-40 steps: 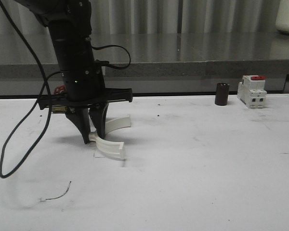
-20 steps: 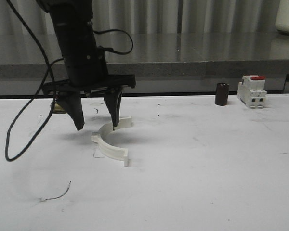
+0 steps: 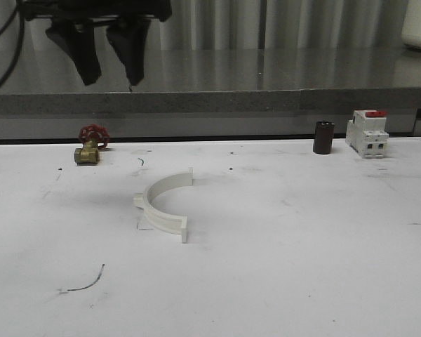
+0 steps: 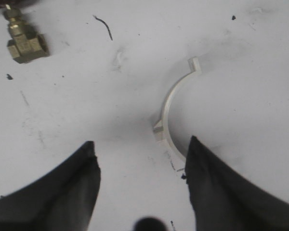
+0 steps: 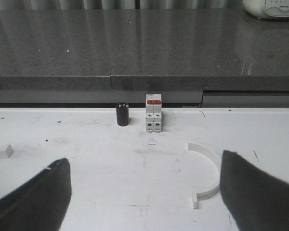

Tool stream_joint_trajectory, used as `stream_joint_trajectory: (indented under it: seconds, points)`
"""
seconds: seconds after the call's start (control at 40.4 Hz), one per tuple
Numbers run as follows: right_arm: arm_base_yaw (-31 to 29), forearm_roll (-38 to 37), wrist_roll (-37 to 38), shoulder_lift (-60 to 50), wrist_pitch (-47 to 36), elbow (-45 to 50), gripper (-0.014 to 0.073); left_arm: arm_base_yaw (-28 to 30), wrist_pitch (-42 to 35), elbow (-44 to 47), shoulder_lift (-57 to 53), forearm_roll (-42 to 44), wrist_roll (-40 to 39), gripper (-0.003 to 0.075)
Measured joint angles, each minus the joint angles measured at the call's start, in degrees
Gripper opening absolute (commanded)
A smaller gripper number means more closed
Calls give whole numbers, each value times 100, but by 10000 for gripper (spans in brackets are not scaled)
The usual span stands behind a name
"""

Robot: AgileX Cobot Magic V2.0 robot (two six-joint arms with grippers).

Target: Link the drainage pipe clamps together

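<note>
The left gripper [image 3: 111, 67] hangs high above the table [image 3: 302, 267], jaws spread and empty. One clamp half [image 3: 163, 206] lies flat on the table below it, arc open toward the right, free of contact. The second clamp half [image 5: 206, 174] lies on the table near the right gripper [image 5: 144, 192], whose jaws are also spread and empty. The halves lie well apart, so joining likely requires bringing one to the other. A brass valve [image 3: 90, 145] sits behind the first half; a dark cylinder [image 3: 323, 137] and a circuit breaker [image 3: 367, 133] stand at far right. Nothing blocks either half
</note>
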Motion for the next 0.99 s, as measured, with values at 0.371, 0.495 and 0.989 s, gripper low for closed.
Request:
stream_joint_trajectory:
  seconds: [0.371,0.495,0.989]
  points:
    - [0,0,0,0,0,0,644,1197,-815,1886,-1724,183,35,-20]
    - [0,0,0,0,0,0,644,1460,-1494,2971,-2562,221,60,-20]
    - [0,0,0,0,0,0,644,1121,-3735,6901,-6601,473,92,-20]
